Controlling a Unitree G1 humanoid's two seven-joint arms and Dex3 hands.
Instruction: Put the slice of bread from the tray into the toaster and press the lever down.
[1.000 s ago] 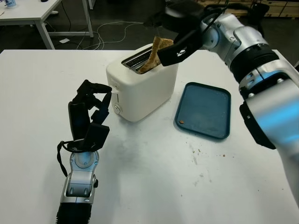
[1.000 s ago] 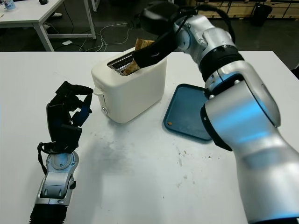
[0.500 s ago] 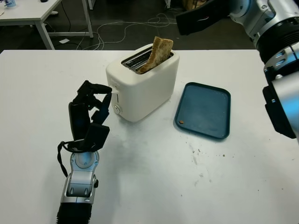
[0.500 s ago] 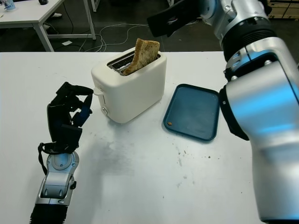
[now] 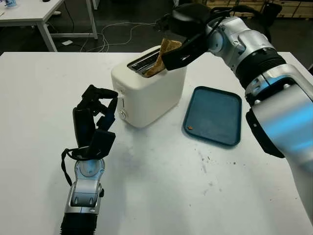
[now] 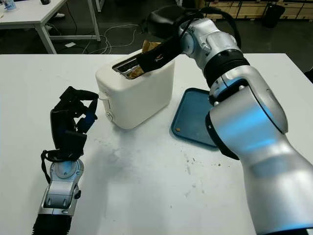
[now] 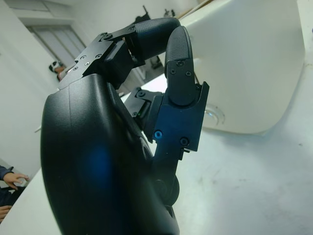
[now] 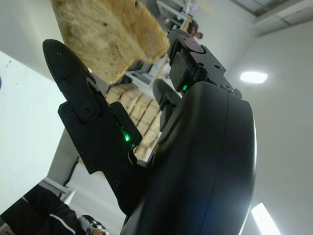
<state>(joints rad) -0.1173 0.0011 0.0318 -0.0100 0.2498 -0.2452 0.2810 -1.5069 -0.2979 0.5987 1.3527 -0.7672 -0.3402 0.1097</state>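
Note:
The white toaster (image 5: 149,93) stands mid-table with the slice of bread (image 5: 167,47) leaning out of its near slot. My right hand (image 5: 182,43) reaches in from the right above the toaster, its thumb (image 8: 85,105) on one face of the bread (image 8: 110,36) and the other fingers on the opposite face, open around the slice. The blue tray (image 5: 213,115) lies bare to the right of the toaster. My left hand (image 5: 98,111) is held above the table left of the toaster, fingers curled, holding nothing, its fingertips close to the lever (image 6: 101,96) on the toaster's front end.
Crumbs speckle the white table (image 5: 205,196) in front of the tray. A round dial (image 5: 122,114) sits below the lever. Behind the table are a second white table (image 5: 29,14), cables on the floor and stacked boxes.
Earlier my right hand was lifted clear to the right of the toaster; it has come down around the bread slice. The left hand has not moved.

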